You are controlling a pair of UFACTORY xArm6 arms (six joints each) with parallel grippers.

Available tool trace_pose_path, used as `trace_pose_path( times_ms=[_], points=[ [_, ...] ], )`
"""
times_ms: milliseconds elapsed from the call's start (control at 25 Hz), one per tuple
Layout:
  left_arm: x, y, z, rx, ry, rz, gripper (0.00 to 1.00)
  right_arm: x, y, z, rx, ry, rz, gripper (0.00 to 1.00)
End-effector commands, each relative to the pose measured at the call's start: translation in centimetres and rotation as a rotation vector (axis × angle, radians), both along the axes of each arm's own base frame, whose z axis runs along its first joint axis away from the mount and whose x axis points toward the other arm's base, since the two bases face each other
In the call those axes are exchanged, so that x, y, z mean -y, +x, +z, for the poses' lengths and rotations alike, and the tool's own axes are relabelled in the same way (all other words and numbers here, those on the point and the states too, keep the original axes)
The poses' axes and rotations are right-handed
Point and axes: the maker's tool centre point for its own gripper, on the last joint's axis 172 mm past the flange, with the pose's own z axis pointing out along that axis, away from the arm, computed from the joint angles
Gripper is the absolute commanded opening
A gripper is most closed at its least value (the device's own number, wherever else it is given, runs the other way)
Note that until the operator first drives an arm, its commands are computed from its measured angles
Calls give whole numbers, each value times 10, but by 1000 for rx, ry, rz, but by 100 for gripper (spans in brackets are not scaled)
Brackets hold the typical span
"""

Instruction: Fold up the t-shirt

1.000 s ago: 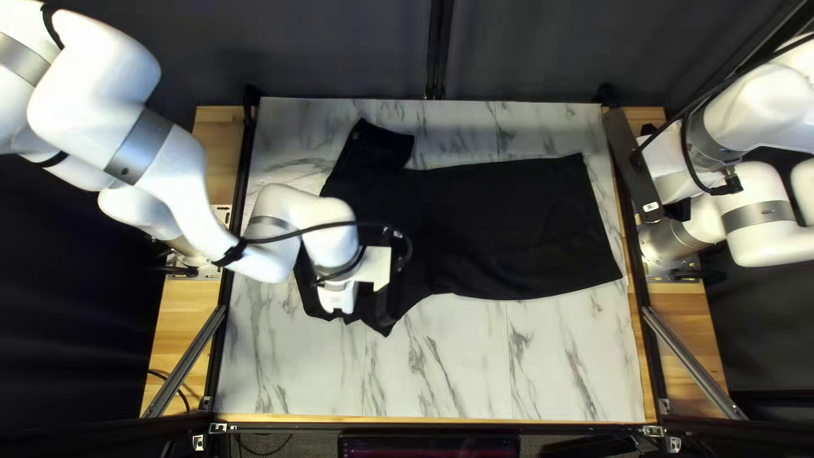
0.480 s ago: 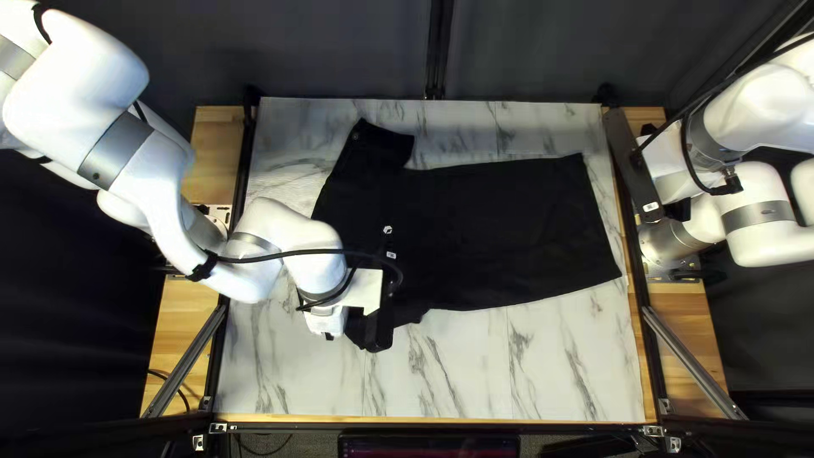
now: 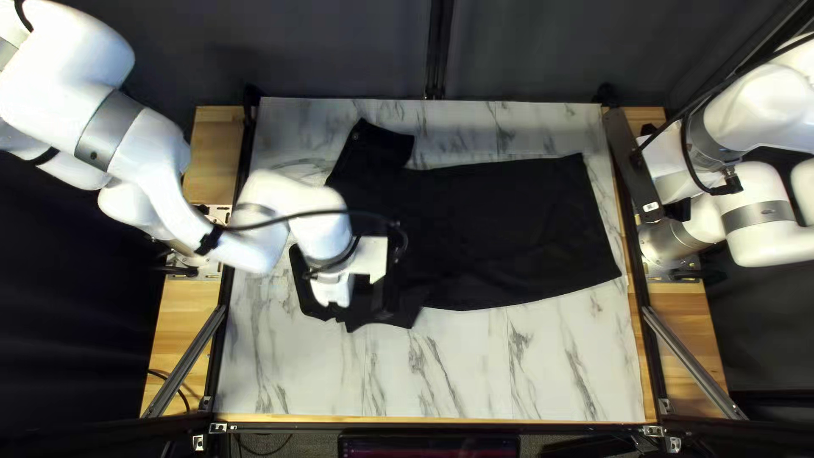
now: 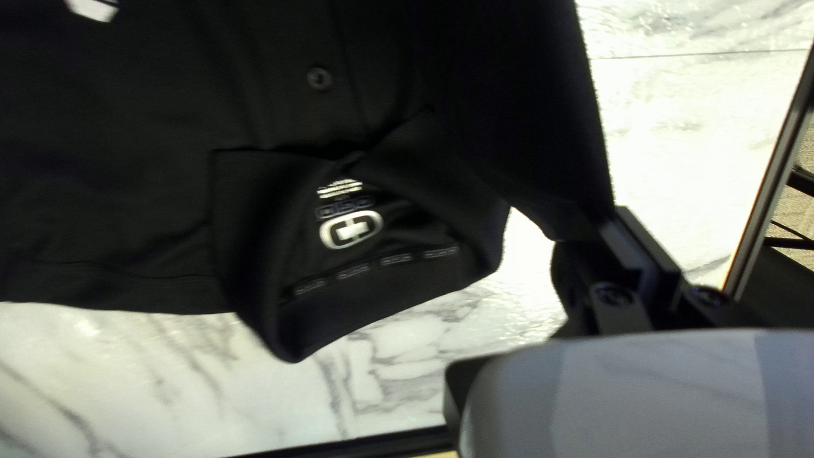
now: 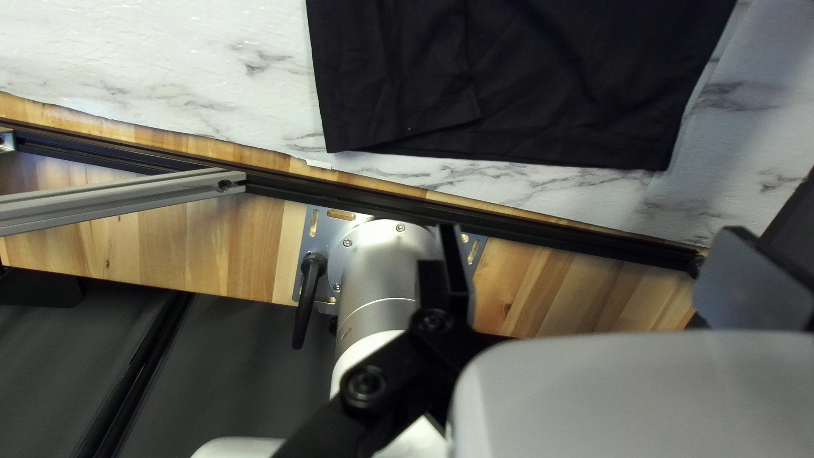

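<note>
A black t-shirt (image 3: 509, 225) lies across the table, its hem toward the right of the top left view and one sleeve (image 3: 386, 146) pointing at the far edge. Over its collar end is my left gripper (image 3: 388, 298), whose tips are hidden there. The left wrist view shows the left gripper (image 4: 623, 229) shut on the shirt's sleeve (image 4: 543, 153), beside the collar (image 4: 381, 297). Off the table's right side hangs my right gripper (image 3: 677, 210). Wide apart and empty are the fingers of the right gripper (image 5: 593, 271) in the right wrist view, with the hem (image 5: 526, 153) ahead of them.
The marble-patterned table (image 3: 509, 365) shows bare along its near side. Dark frame rails (image 3: 233, 237) run down both table sides, with diagonal grey struts (image 3: 691, 360) near the front. My right arm's silver base (image 5: 386, 263) stands below the right gripper.
My left gripper went toward the near edge, then came back toward the far side. The shirt's near sleeve and collar area shifted with it. My right arm has stayed still.
</note>
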Motion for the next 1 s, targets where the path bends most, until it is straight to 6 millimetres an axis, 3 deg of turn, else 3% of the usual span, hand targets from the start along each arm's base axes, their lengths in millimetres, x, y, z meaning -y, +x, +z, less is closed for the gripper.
trace_pose_path(
  times_ms=[40, 280, 320, 360, 400, 720, 1000],
  points=[
    [-37, -4, -9, 8, 8, 48, 0, 0, 0, 0, 0, 0, 0, 100],
    [-73, -6, -40, 18, -5, 120, 3, 0, 0, 0, 0, 0, 0, 100],
    [-77, -8, -49, 18, -15, 131, 82, 0, 0, 0, 0, 0, 0, 100],
    [-78, -10, -53, 16, -22, 137, 95, 0, 0, 0, 0, 0, 0, 100],
    [-77, -14, -59, 13, -30, 146, 100, 0, 0, 0, 0, 0, 0, 100],
    [-33, -36, -64, -8, -29, 143, 100, 0, 0, 0, 0, 0, 0, 100],
    [-6, -29, -83, -98, 93, 137, 100, 0, 0, 0, 0, 0, 0, 100]
  ],
)
